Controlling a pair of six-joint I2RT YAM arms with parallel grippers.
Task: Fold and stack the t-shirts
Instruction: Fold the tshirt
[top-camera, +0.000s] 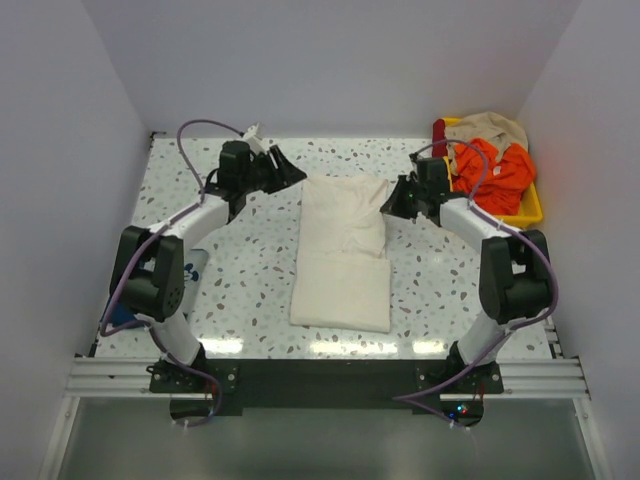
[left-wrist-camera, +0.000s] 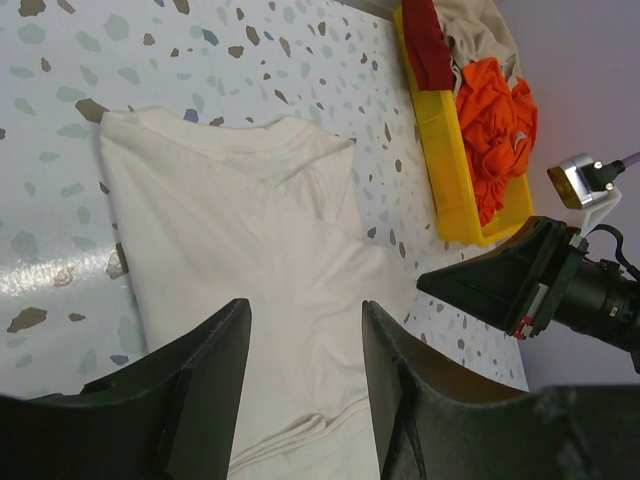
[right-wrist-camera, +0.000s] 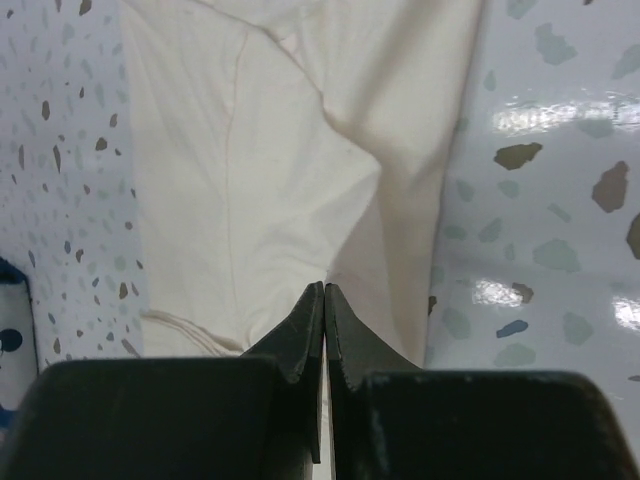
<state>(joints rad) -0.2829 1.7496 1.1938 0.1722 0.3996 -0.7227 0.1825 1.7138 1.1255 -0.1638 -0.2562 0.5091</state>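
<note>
Beside right hand (top-camera: 390, 207), cream t-shirt (top-camera: 343, 250)

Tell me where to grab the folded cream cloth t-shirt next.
Probably the far corners of the cream cloth t-shirt, left hand from the left, right hand from the right: it lies as a long strip and both hands flank that end.

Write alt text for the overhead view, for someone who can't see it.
A folded cream cloth t-shirt lies on the speckled table, flanked by the left gripper and right gripper. A yellow plastic tray of orange and beige clothes sits far right.
</note>
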